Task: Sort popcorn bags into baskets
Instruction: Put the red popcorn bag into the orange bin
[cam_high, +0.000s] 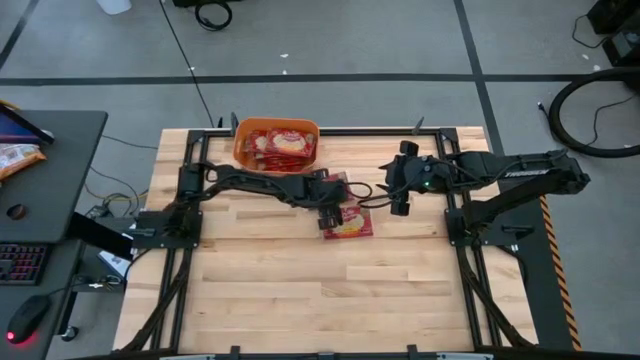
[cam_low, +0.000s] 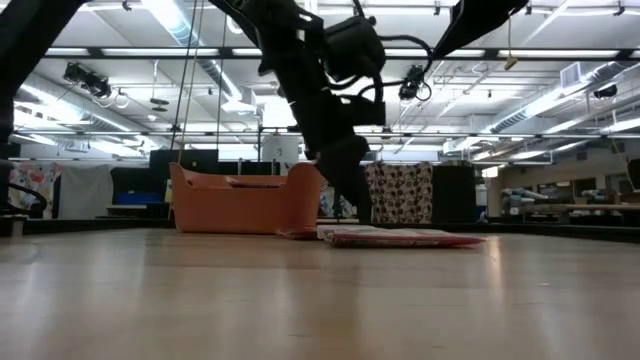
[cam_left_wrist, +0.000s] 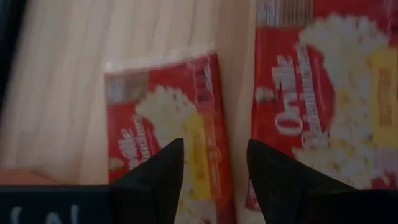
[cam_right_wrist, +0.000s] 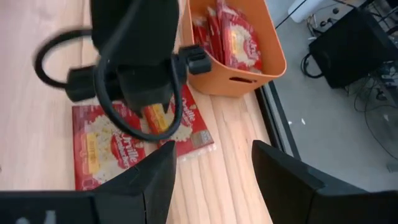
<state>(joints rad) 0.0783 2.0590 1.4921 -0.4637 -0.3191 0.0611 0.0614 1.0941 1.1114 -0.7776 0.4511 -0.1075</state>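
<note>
The orange basket (cam_high: 277, 146) (cam_right_wrist: 249, 68) stands at the table's far edge with several red popcorn bags in it. Two more red bags lie flat on the table's middle: one (cam_high: 349, 224) (cam_right_wrist: 99, 146) nearer, one (cam_high: 340, 182) (cam_right_wrist: 189, 124) closer to the basket. My left gripper (cam_high: 335, 211) (cam_left_wrist: 214, 168) is open and low over these two, with its fingers astride the inner long edge of one bag (cam_left_wrist: 165, 124) beside the other (cam_left_wrist: 329, 93). My right gripper (cam_high: 398, 200) (cam_right_wrist: 211, 180) is open and hovers above the table to their right. My left gripper points down at the bag's long edge (cam_left_wrist: 211, 137) with open fingers on either side of it. I cannot tell whether the fingers touch the bag.
Bare wooden table (cam_high: 300, 290) spreads toward the near edge and both sides. In the low view the basket (cam_low: 245, 200) stands behind the flat bags (cam_low: 400, 237). A dark desk with a keyboard and mouse (cam_high: 30, 320) sits off the table's left.
</note>
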